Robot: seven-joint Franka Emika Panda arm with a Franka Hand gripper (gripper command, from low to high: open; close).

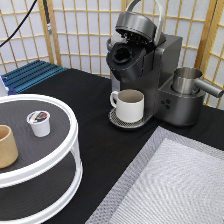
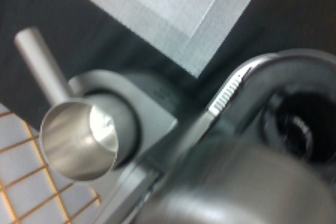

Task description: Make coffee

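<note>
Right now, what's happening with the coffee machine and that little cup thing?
Nothing is being held. The end effector is not visible in the exterior view. The coffee machine stands with its lid up, and a white mug sits on its drip tray. The small coffee pod rests on the top shelf of the round white stand, beside a tan cup, at the exterior view's left.

black table (image 1: 95, 150) carries a dark coffee machine (image 1: 150, 75) toward the exterior view's top; a grey woven mat (image 1: 175, 185) bottom right; a white two-tier round stand (image 1: 55, 165) at the left; blue ribbed thing (image 1: 30, 75) top left
</note>
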